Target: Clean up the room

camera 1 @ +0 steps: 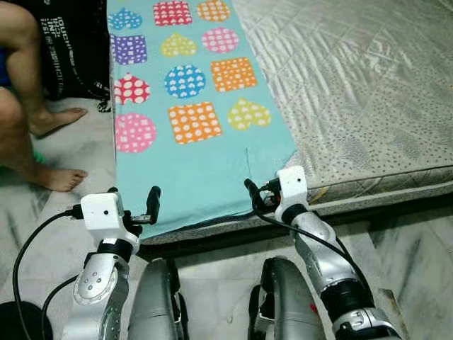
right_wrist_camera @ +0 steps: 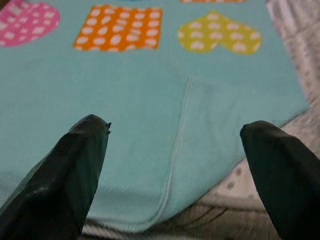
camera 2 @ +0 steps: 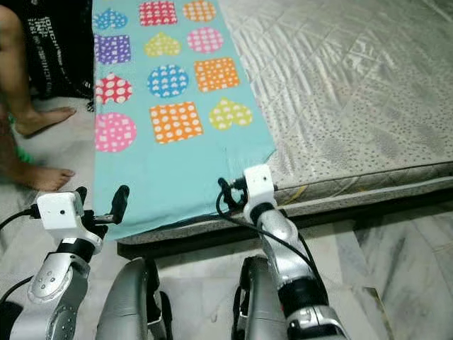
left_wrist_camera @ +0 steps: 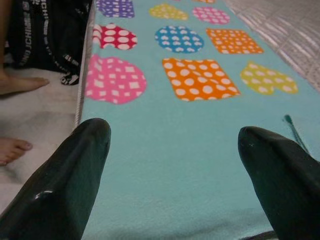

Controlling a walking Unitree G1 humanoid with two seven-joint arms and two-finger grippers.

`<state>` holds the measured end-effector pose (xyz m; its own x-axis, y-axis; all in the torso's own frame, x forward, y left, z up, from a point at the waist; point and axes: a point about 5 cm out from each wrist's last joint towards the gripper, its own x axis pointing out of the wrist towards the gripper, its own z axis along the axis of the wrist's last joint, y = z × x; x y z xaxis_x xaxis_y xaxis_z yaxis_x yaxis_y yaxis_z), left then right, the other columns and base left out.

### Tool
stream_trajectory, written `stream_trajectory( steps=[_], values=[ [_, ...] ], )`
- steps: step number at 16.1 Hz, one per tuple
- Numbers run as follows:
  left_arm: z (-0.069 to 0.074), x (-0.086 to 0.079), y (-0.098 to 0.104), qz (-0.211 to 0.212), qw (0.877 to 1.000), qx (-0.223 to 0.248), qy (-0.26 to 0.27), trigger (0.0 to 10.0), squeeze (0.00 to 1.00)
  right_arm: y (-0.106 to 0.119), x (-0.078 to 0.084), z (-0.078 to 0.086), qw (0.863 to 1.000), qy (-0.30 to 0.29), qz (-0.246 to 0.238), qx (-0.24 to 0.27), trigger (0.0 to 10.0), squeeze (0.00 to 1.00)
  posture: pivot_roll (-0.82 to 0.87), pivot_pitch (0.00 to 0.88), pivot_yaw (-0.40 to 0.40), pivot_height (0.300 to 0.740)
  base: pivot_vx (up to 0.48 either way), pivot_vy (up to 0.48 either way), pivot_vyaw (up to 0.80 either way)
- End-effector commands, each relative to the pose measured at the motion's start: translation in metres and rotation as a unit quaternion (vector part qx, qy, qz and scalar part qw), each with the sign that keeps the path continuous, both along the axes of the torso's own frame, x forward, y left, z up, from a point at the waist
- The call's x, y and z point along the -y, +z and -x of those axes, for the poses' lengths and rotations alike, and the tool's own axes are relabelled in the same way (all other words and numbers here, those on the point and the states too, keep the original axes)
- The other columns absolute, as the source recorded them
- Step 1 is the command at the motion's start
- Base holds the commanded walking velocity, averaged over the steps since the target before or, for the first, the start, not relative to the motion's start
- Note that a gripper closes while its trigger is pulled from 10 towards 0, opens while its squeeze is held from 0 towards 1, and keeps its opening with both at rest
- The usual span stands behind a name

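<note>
A turquoise blanket printed with dotted hearts, squares and circles lies flat along the left strip of a grey quilted mattress. My left gripper hovers open at the blanket's near left corner, just off the mattress edge. In the left wrist view its two black fingers stand wide apart over the blanket's near hem. My right gripper is open at the near right corner. The right wrist view shows its fingers spread either side of a stitched seam. Neither gripper holds anything.
A person sits at the left with bare feet on the marble floor, close to my left arm. A black bag leans behind them against the mattress. A black round object and cables lie at the bottom left.
</note>
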<state>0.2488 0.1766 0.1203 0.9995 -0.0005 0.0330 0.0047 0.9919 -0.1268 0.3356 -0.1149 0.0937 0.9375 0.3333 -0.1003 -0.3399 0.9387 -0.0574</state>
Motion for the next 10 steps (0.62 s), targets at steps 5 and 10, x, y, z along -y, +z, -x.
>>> stream_trajectory(
  steps=[5,10],
  values=[
    [0.001,0.001,-0.001,-0.002,1.0,-0.012,0.004,10.0,0.0,-0.004,-0.002,0.004,0.999,0.031,0.011,0.006,10.0,0.0,0.14,0.347,-0.009,0.546,0.0,0.0,0.0],
    [-0.001,-0.008,0.007,-0.012,0.999,0.003,0.032,10.0,0.0,0.016,-0.013,-0.009,0.998,0.039,-0.003,0.045,10.0,0.0,0.15,0.343,-0.016,0.546,0.0,0.0,0.0]
  ],
)
